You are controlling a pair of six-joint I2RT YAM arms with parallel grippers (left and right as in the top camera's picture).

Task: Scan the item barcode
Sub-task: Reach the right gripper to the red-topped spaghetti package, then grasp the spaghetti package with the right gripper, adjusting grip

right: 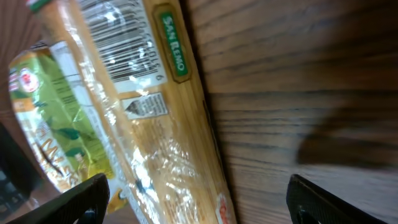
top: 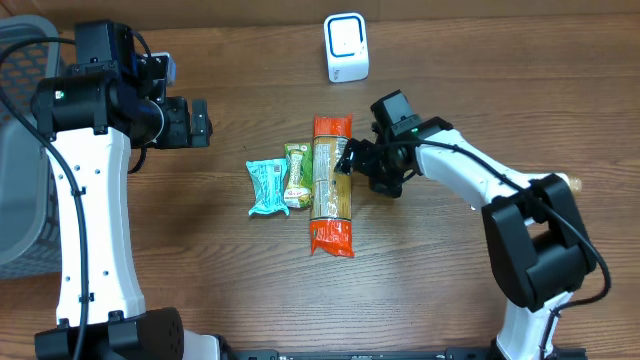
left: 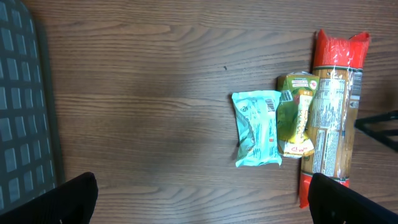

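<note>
Overhead, pasta packet (top: 330, 190) on table (top: 420, 290), grey basket (top: 20, 150) far left

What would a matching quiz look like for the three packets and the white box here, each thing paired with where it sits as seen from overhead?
Things:
1. teal crinkled plastic snack wrapper
2. green and yellow plastic snack packet
3. long clear pasta packet with red ends
4. white boxy scanner

Places:
A. alone at the far side, away from the row
B. middle of the row of three
C. left end of the row
D. right end of the row, next to the right gripper

Pairs: 1-C, 2-B, 3-D, 4-A.
</note>
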